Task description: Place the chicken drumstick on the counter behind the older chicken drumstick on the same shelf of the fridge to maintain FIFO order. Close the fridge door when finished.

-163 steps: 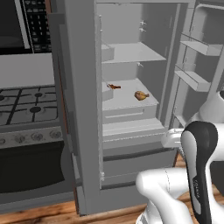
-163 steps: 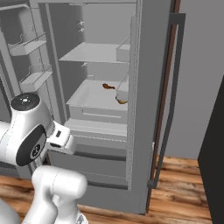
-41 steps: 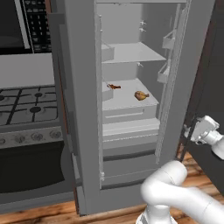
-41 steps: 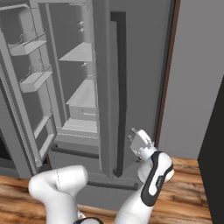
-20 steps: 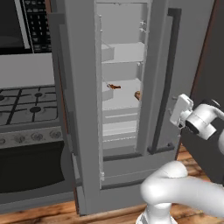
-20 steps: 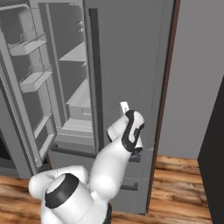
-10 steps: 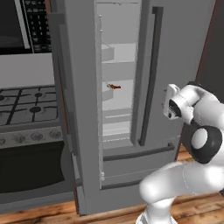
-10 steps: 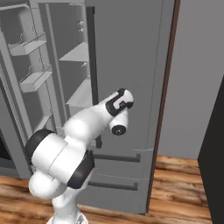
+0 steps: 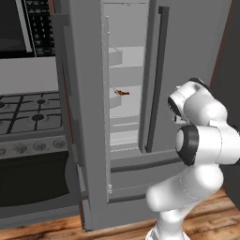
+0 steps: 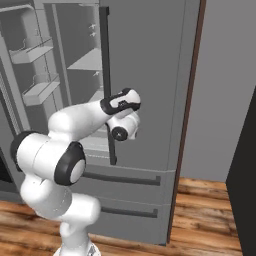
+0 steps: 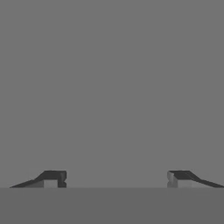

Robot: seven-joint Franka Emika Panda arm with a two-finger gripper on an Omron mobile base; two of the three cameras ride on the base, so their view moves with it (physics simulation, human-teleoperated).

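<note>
Right fridge (image 9: 197,56) door has swung from wide open to fully shut, pushed by the gripper (image 11: 116,179), fingers spread and empty, flat on its steel face; drumstick (image 9: 123,93) sits on the shelf (image 9: 123,96) inside, but the left door is still wide open.

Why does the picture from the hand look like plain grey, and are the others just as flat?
Hand view: the open gripper faces an even grey surface, no shadow or glare. Left base view: soft shading inside the tall grey steel fridge, the slim reddish-brown drumstick stays crisp. Right base view: sharp, no blur.
</note>
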